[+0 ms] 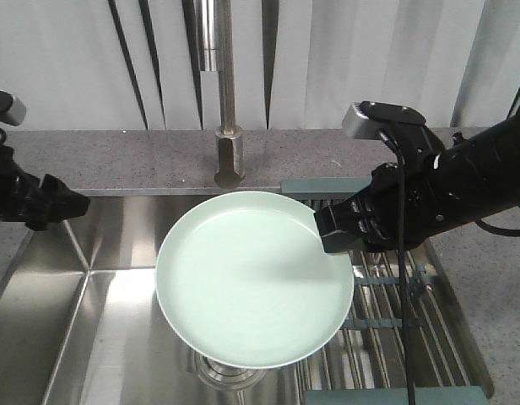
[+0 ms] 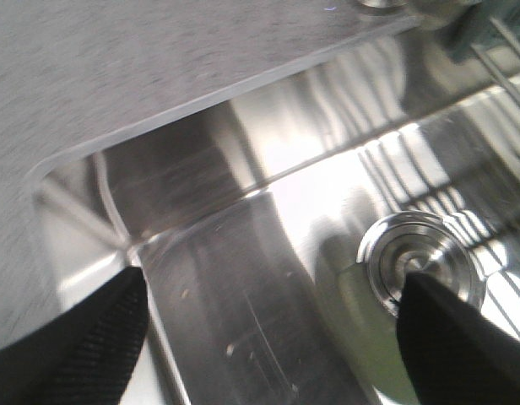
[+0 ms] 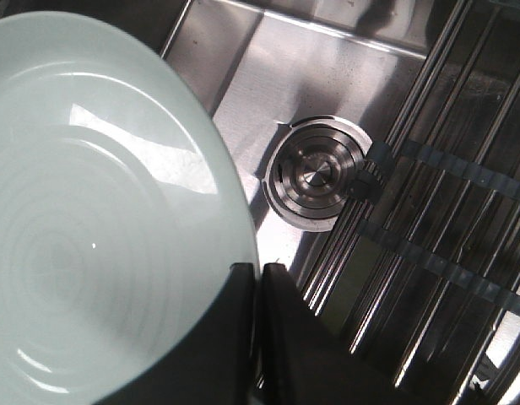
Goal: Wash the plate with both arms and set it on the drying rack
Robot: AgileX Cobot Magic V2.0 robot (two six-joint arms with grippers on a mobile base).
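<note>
— What sort of place is this?
— A kitchen sink area: a stainless steel sink [image 1: 91, 329] with a round drain [image 3: 315, 173], a tall metal faucet [image 1: 222, 93] and a speckled stone countertop [image 1: 116, 156].
— A home kitchen?
— Can't tell (a pale pleated curtain [image 1: 57, 59] hangs behind). A drying rack [image 1: 387, 325] sits across the basin.
</note>
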